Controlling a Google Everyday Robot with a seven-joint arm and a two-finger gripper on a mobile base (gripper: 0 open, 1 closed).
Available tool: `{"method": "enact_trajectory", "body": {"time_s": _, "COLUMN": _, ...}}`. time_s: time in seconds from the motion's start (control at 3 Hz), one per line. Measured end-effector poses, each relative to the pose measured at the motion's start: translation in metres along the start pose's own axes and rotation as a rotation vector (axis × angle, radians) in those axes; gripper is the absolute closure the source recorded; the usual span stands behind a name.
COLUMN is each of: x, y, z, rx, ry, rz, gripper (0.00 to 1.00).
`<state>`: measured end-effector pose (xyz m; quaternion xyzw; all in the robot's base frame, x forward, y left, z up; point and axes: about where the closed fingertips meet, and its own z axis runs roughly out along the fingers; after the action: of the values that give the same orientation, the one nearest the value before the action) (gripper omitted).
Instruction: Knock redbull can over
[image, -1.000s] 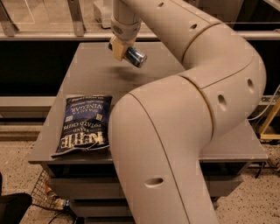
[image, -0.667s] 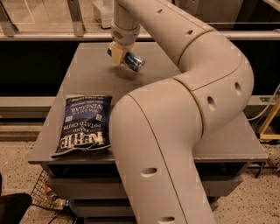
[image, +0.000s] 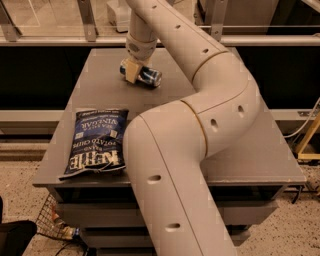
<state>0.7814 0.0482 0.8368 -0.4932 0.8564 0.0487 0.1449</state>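
The gripper (image: 131, 71) is down at the far part of the grey table (image: 272, 160), at the end of the cream arm (image: 200, 125), which bends across the middle of the view. The gripper is clamped on the can.

The redbull can (image: 150, 77) lies on its side right at the gripper, blue and silver. Most of its length sticks out to the right of the gripper as the view shows it, and a short end shows on the other side. It sits low at the tabletop with a shadow under it. Whether it rests fully on the surface cannot be told.

Behind the gripper, the table's far edge is near, and beyond that edge runs a pale rail (image: 50, 41). To the gripper's left in the view there is a stretch of bare tabletop up to the table's side edge. On the near side of the gripper, bare surface runs toward the camera as far as a Kettle potato chips bag (image: 95, 142), which is well apart from the can. The bag lies flat and reaches nearly to the table's front edge. To the right of the can, the arm's upper link passes over the table and covers much of that side.

Below the front left corner of the table, a wire basket (image: 50, 225) stands on the speckled floor (image: 20, 200).
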Motion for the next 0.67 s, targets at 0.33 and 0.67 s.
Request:
{"method": "enact_trajectory", "body": {"time_s": 0.33, "x": 0.0005, "y": 0.0009, "z": 0.0053, "rx": -0.031, "ry": 0.012, "rz": -0.006, "gripper": 1.00}}
{"method": "enact_trajectory", "body": {"time_s": 0.67, "x": -0.0010, "y": 0.0010, "z": -0.0003, "rx": -0.031, "ry": 0.012, "rz": -0.006, "gripper": 0.85}}
